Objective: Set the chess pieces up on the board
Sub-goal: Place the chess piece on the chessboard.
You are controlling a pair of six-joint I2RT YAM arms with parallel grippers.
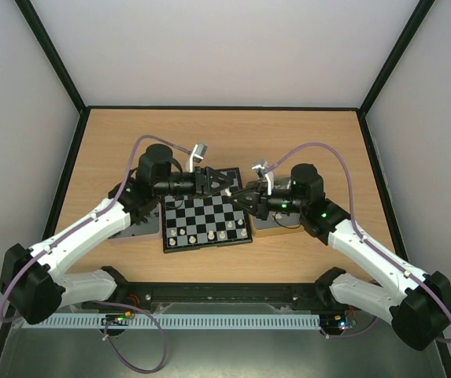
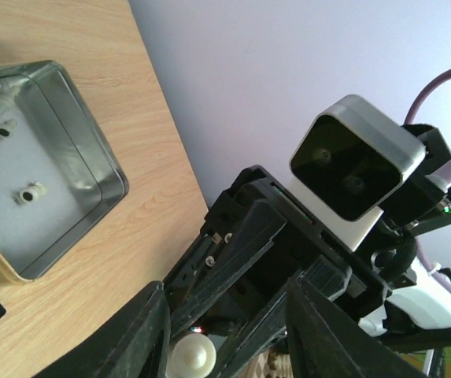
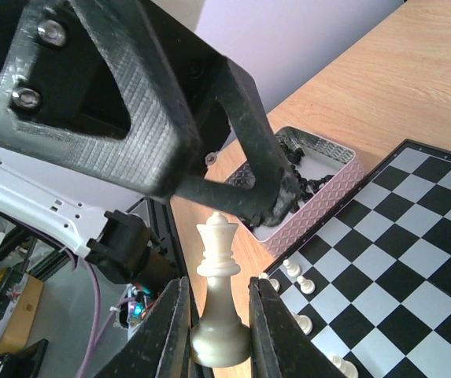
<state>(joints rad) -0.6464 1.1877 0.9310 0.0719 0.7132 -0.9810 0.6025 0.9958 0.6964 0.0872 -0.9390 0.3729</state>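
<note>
Wood tabletop (image 1: 225, 134) carries the board (image 1: 209, 213) at its middle. A pink tin (image 3: 323, 197) of black men sits beside the board's left edge, and a gold-sided tin (image 2: 107, 169) with a few white men sits at its right. Both arms meet over the board's far edge. My left claw (image 1: 223, 186) stands partly spread and empty, close to the right claw (image 3: 221, 331), which pinches a cream-white queen (image 3: 221, 260) low on its base. My worry is that the claws knock together, or the queen pivots in that low grip if I try a handover. It could then drop onto the white pawns (image 3: 296, 272) along the board's near rows and scatter them.
</note>
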